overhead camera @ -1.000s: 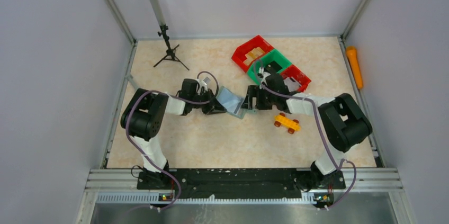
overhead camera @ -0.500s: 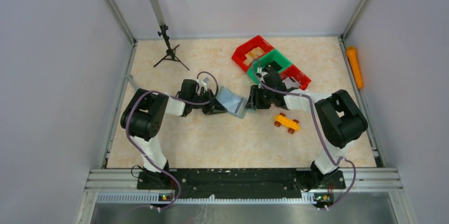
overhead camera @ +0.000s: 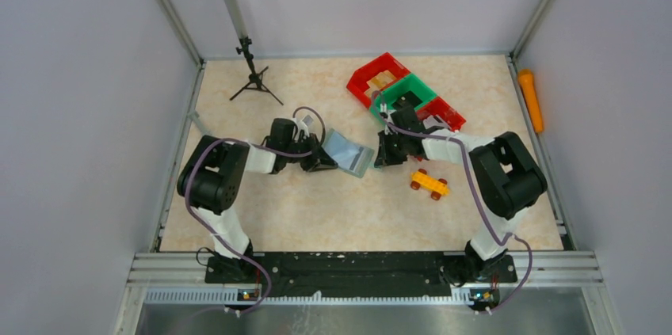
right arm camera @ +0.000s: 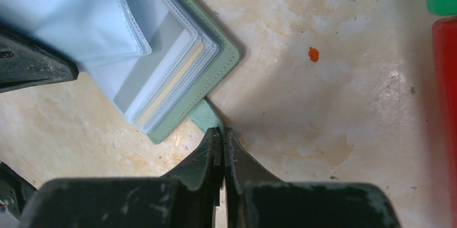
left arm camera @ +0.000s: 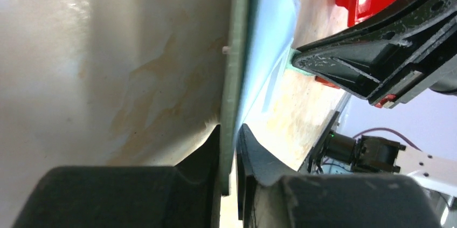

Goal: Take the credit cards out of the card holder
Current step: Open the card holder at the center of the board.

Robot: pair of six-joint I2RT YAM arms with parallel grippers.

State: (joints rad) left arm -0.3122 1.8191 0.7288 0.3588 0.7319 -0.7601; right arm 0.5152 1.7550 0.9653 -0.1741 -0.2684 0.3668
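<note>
The grey-green card holder (overhead camera: 349,153) lies open at mid-table between the two arms, its pale clear sleeves (right arm camera: 108,18) fanned out. My left gripper (overhead camera: 325,162) is shut on the holder's left cover (left arm camera: 233,71), which stands on edge between the jaws. My right gripper (right arm camera: 222,130) is shut on the small green tab (right arm camera: 205,116) at the holder's right edge. In the sleeves a grey credit card (right arm camera: 148,66) and the tan edge of another (right arm camera: 173,84) show. The right gripper's fingers (left arm camera: 345,66) appear in the left wrist view.
Red and green bins (overhead camera: 404,96) stand just behind the right gripper. A yellow toy car (overhead camera: 429,184) lies in front of the right arm. A small black tripod (overhead camera: 253,78) stands at the back left. An orange object (overhead camera: 530,100) rests beyond the right rail.
My right gripper has gone from open to shut, closing on the holder's tab. The left gripper has kept its hold on the cover and has barely moved.
</note>
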